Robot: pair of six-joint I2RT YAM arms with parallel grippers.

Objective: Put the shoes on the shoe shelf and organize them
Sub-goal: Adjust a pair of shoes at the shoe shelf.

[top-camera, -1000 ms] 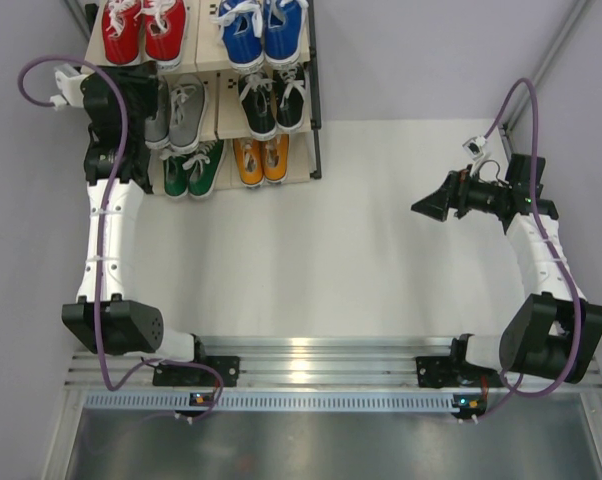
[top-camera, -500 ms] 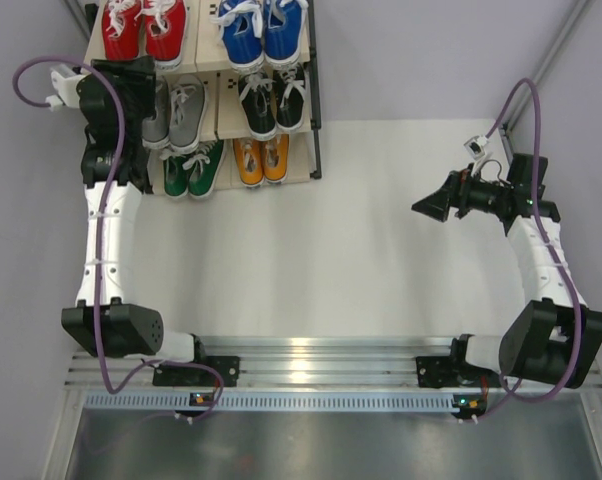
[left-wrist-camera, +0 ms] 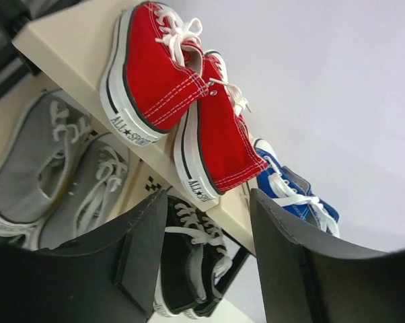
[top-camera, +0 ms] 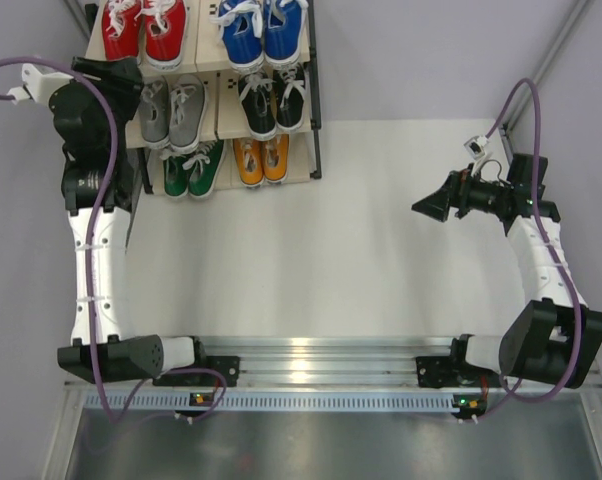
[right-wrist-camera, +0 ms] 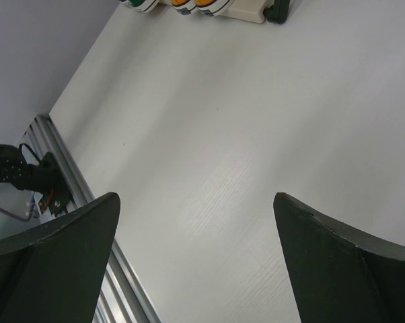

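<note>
Twelve shoes (top-camera: 256, 105) sit paired on shoe shelf (top-camera: 227, 165), upper left of top view. Left gripper (left-wrist-camera: 208, 198) spread, empty, beside grey pair (left-wrist-camera: 54, 175). Right gripper (right-wrist-camera: 196, 202) wide, empty, mid-right. Suggest backing left arm straight out, without clipping frame or laces.

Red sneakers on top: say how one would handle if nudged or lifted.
The red sneakers look like soft canvas, so an upper would probably dent when pinched. Their rubber soles likely grip the board rather than slide. Heels sit at its edge; a pull might tip one off.
</note>
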